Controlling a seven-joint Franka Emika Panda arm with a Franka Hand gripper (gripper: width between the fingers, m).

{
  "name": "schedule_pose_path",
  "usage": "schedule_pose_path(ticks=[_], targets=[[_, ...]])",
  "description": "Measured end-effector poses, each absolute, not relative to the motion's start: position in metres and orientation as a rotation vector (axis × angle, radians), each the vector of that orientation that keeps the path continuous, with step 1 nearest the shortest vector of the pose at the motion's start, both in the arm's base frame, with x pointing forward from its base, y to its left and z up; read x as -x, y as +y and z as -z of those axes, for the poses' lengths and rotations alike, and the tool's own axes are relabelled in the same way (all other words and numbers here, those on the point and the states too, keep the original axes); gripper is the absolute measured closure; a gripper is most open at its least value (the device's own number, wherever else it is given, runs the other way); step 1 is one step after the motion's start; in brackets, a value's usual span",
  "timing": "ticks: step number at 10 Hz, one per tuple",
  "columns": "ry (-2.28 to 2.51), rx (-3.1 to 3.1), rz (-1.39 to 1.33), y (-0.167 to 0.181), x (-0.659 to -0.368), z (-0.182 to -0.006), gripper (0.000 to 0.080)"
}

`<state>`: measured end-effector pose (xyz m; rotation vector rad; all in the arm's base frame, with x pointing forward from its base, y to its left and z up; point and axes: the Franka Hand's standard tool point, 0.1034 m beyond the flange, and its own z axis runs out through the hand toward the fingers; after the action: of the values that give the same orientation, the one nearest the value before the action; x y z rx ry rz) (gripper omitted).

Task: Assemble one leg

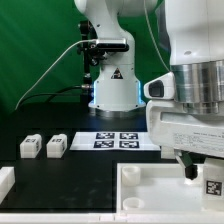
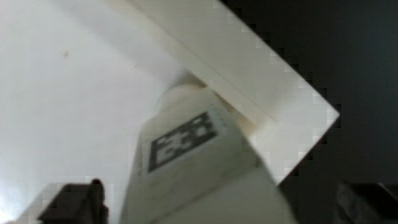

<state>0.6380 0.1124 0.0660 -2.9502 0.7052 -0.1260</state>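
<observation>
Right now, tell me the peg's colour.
White blocky plastic leg with a black-and-white square tag; wrist view.

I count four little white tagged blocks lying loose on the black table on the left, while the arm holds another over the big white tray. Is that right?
Not quite: the exterior view shows two loose legs, not four. Nor does the gripper hold a leg over the tray: it is open.

Your arm rises from its base at the back of the table, arches overhead and comes down large and close on the exterior view's right, wrist pointing straight down. Your gripper (image 1: 200, 172) sits low there, its dark fingers (image 1: 187, 166) hanging below the white hand housing. In the wrist view both fingertips (image 2: 75, 200) show as dark tips at the frame's edge, set apart on either side of the leg (image 2: 192, 150); whether the pads actually touch it, you cannot tell.
</observation>
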Motion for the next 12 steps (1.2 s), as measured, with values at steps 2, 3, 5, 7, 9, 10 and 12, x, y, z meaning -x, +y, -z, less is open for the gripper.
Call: schedule_pose_path(ticks=[2, 3, 5, 7, 9, 10, 12], targets=[[0.423, 3.029, 0.145, 0.1111, -0.6383, -0.0662, 0.0150], [0.551, 3.002, 0.139, 0.1112, -0.6382, -0.0660, 0.0243], [0.543, 3.005, 0.140, 0.1108, -0.6383, -0.0660, 0.0509], [1.069, 2.844, 0.107, 0.1090, -0.6372, -0.0655, 0.0509], [1.561, 2.623, 0.028, 0.1084, -0.6353, -0.0656, 0.0509], [1.766, 2.495, 0.004, 0.1078, -0.6347, -0.0649, 0.0509], [2.315, 1.935, -0.056, 0.1094, -0.6302, -0.0643, 0.0507]])
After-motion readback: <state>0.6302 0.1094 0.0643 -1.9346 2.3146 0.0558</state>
